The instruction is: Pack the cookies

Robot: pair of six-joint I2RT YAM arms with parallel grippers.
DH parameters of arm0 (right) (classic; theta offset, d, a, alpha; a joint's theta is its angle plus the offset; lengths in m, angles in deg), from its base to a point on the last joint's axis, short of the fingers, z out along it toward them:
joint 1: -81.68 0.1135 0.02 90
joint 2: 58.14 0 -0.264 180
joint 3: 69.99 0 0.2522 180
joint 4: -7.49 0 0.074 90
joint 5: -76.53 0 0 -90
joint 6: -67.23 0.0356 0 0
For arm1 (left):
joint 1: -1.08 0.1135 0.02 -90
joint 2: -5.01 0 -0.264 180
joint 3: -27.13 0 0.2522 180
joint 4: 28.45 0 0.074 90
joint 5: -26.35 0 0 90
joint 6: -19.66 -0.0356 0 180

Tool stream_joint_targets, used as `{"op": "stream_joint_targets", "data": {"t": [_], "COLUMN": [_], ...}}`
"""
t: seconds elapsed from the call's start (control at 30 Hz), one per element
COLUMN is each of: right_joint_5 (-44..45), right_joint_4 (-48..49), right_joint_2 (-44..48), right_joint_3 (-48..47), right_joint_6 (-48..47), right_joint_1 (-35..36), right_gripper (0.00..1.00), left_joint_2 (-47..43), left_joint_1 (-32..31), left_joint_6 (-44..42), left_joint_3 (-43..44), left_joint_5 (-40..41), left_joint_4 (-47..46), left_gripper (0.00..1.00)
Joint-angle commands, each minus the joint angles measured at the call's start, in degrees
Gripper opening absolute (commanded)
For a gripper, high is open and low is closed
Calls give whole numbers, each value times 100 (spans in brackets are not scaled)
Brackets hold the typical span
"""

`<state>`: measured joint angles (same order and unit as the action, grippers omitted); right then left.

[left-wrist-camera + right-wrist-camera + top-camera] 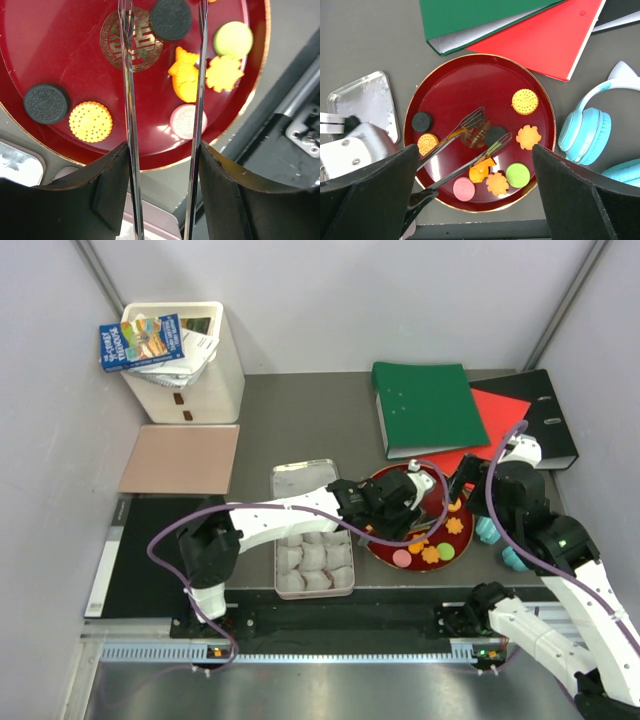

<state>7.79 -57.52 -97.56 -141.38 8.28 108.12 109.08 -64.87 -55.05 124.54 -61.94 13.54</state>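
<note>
Although they differ in colour and shape, the cookies [525, 101] all lie flat on one round red plate [470, 80] with a gold rim, standing on the grey tabletop [370, 40]. Nine show from the right wrist: two orange rounds, two black rounds, two orange flowers, one irregular orange piece, one green and one pink.

The left fingers [129, 100] hold two fork-like metal blades reaching over the plate's centre. The blades stand apart with nothing clamped between them. A black round [171, 19] lies below, between their tips; whether the metal touches it cannot be told. The right fingers [370, 200] are spread wide above the plate's back right edge and hold nothing.

Just left of the plate sits a metal tin [348, 562] filled with white crinkled paper cups [315, 560], its lid [303, 478] lying behind it. Turquoise headphones [582, 135] lie just right of the plate. Behind it are a green binder [428, 405], a red folder [545, 40] and a black binder [548, 420]. At the far left stand a white bin [215, 375] holding booklets, a brown mat [180, 458] and a black mat [140, 550].
</note>
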Motion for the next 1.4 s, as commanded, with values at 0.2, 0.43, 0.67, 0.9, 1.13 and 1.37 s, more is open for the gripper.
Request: {"op": "stream_joint_targets", "data": {"t": [0.2, 0.43, 0.67, 0.9, 1.13, 1.37], "right_joint_5": [212, 247, 239, 204, 160, 159], "right_joint_4": [211, 194, 194, 194, 211, 220], "right_joint_2": [198, 145, 92, 40, 4, 4], "right_joint_3": [-232, -188, -188, -196, -205, -188], "right_joint_6": [42, 24, 42, 15, 6, -20], "right_joint_1": [-51, -51, -51, -51, -51, -51], "right_gripper": [95, 95, 95, 95, 95, 95], "left_joint_2": [157, 175, 219, 245, 96, 245], "left_joint_1": [-32, -40, -40, -32, -40, -40], "left_joint_6": [-132, -149, -96, -26, -35, -35], "left_joint_3": [19, -60, -341, -473, -508, -421], "left_joint_5": [224, 75, -48, -75, -84, -145], "left_joint_4": [-423, -432, -458, -520, -581, -494], "left_gripper": [58, 58, 58, 54, 65, 62]}}
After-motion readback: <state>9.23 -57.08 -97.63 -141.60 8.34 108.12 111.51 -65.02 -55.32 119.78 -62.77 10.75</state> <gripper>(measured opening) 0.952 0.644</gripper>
